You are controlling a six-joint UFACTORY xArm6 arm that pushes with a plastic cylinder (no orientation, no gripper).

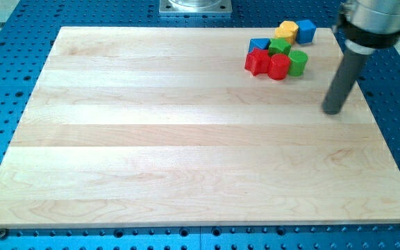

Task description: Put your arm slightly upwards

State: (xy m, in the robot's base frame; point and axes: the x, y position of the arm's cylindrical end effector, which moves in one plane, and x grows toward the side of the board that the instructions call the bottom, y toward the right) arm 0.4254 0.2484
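My tip (332,111) rests on the wooden board (186,139) near its right side, below and to the right of a cluster of blocks, apart from them. The cluster sits near the view's top right: a red star-like block (257,62), a red cylinder (278,67), a green cylinder (297,62), a green block (279,46), a blue block (259,44), a yellow block (287,30) and a blue cube (305,30). The nearest block to my tip is the green cylinder.
The board lies on a blue perforated table (5,104). A metal mount (195,7) stands at the view's top centre. The board's right edge (380,118) is close to my tip.
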